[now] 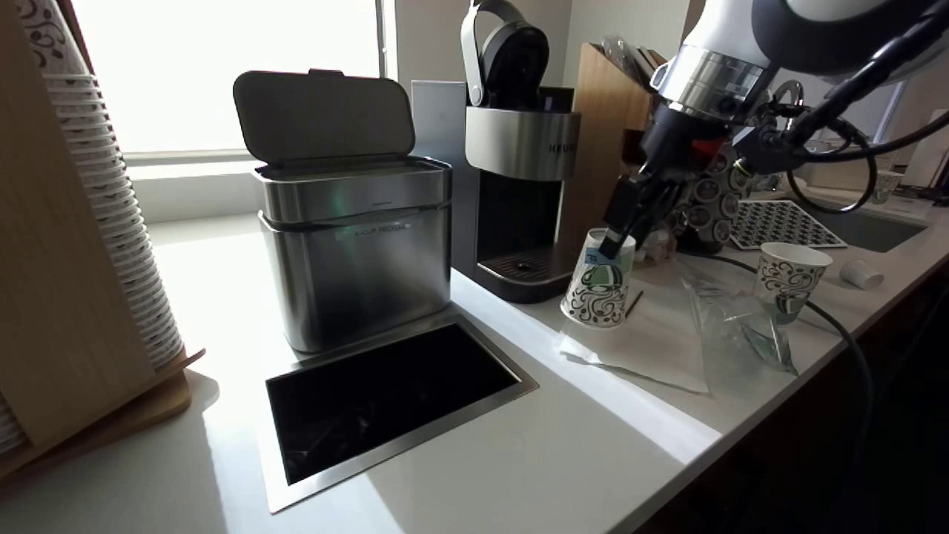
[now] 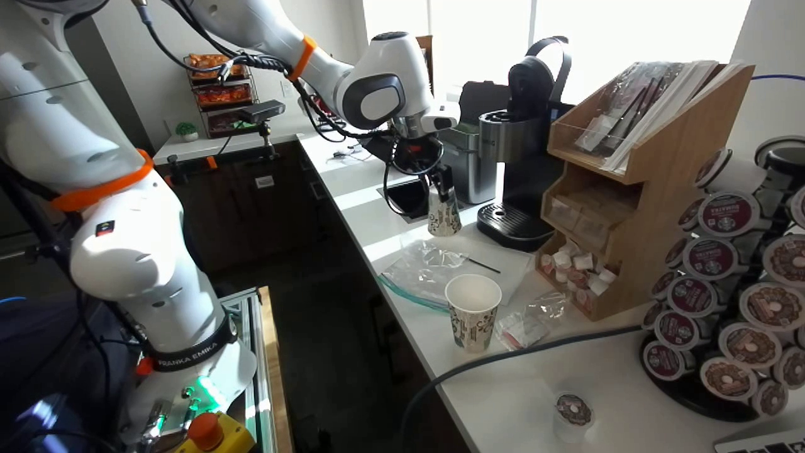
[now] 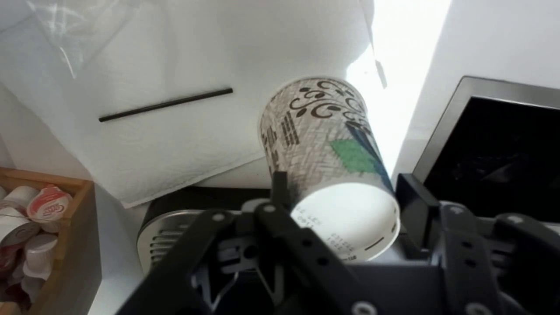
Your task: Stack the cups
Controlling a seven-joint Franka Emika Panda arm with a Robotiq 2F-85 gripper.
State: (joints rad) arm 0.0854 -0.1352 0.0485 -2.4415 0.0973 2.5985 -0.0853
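White paper cup (image 3: 315,118) inverted, dark scrolls, green patch; claw (image 3: 342,190) clamped on its sides.

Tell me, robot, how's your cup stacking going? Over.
Gripper astride upside-down paper cup, firm hold unclear. Upright paper cup apart, unstacked. Clear plastic bag lies between them.

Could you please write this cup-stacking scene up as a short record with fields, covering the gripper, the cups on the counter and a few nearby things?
Gripper: appears closed on the inverted cup, near its base
Inverted cup: base up, mouth down; contact with the surface below unclear
Upright cup: standing mouth up on the counter, by the clear bag
Stack: not yet made, cups apart
Dark stick: lying on white paper
Steel bin: lid raised
Coffee maker: beside the bin
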